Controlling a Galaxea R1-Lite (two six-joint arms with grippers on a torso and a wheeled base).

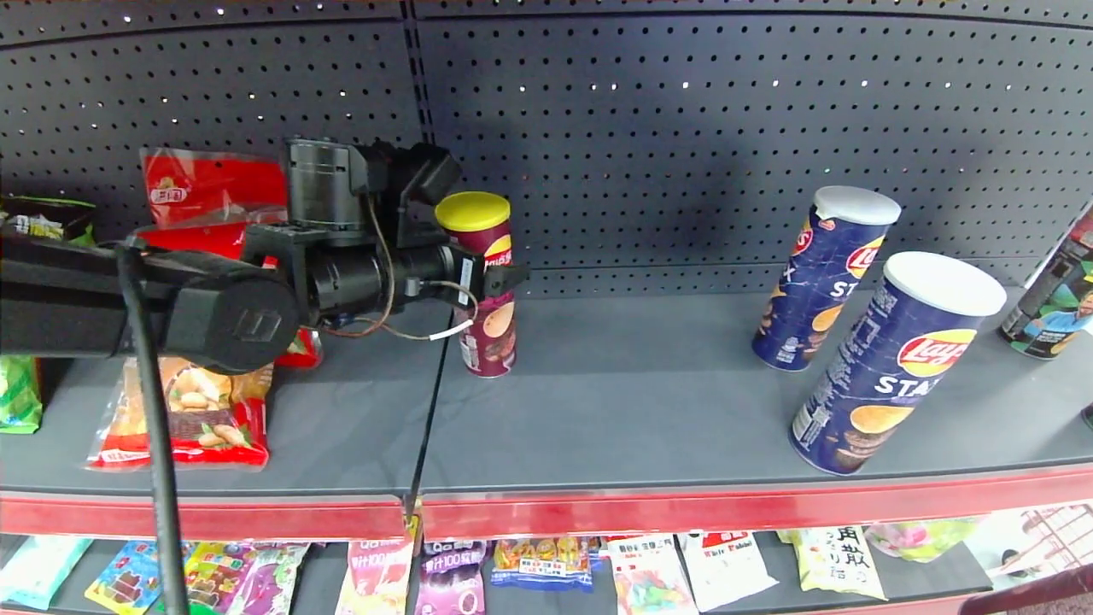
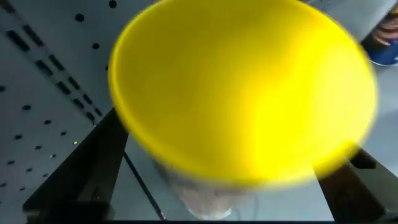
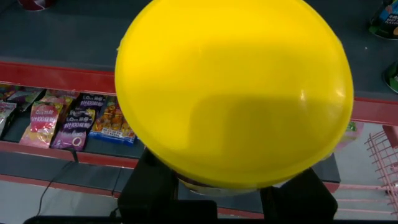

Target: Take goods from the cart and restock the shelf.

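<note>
A maroon chip can with a yellow lid (image 1: 487, 290) stands upright on the grey shelf (image 1: 632, 384), near the pegboard back wall. My left gripper (image 1: 493, 278) comes in from the left and is open around its upper part. In the left wrist view the yellow lid (image 2: 242, 93) sits between the dark fingers (image 2: 81, 177). My right gripper (image 3: 224, 196) is shut on a second can with a yellow lid (image 3: 233, 87), held out in front of the shelf's red edge (image 3: 56, 74).
Two blue chip cans (image 1: 824, 278) (image 1: 897, 363) stand at the right, with another can (image 1: 1055, 299) at the far right edge. A peanut bag (image 1: 184, 414) and a red bag (image 1: 213, 201) lie at the left. Bare shelf lies between the maroon and blue cans. Snack bags (image 1: 546, 564) fill the lower shelf.
</note>
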